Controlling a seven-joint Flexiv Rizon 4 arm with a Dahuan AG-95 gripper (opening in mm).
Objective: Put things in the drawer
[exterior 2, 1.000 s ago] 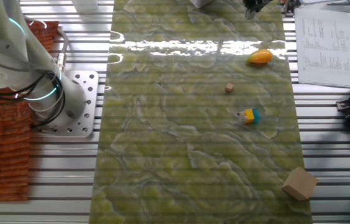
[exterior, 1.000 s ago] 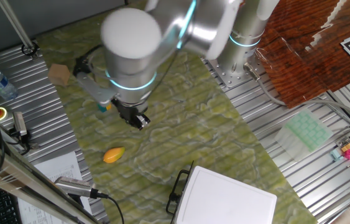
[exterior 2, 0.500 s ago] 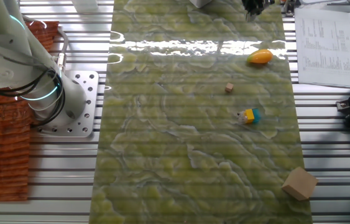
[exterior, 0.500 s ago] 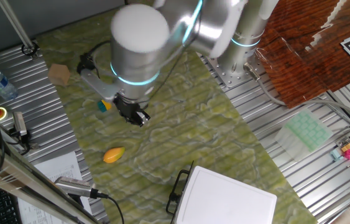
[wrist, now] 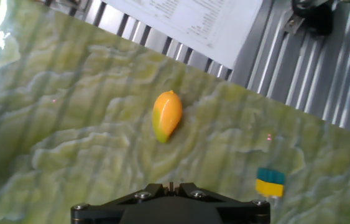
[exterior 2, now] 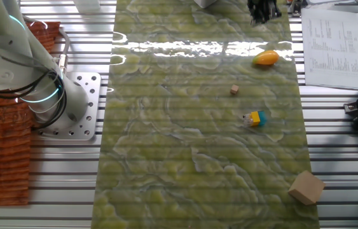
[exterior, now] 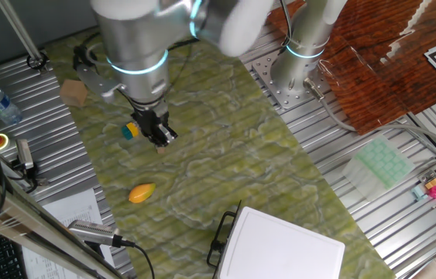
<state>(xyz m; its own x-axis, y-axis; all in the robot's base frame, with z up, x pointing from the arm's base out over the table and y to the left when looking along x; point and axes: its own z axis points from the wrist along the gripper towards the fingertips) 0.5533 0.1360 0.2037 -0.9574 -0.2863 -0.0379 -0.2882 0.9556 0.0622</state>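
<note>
One gripper [exterior: 160, 136] above the mat, opening not visible, mango [wrist: 166, 116] at 12 o'clock, yellow-and-teal block [wrist: 270, 182] at 3 o'clock.

No text is legible; paper sheet [exterior 2: 333, 46] print blurs.

The green mat [exterior 2: 198, 127] lies mostly bare; on it only the mango [exterior 2: 266, 58], brown cube [exterior 2: 234, 90], yellow-teal block [exterior 2: 254, 118] and tan box [exterior 2: 306, 187] stand well apart, with wide gaps between them. In the hand view, mat lies open between mango [wrist: 166, 116] and block [wrist: 270, 182]. The cabinet [exterior: 283, 244] blocks the near right corner; papers [exterior 2: 334, 41] and clutter edge one side.
</note>
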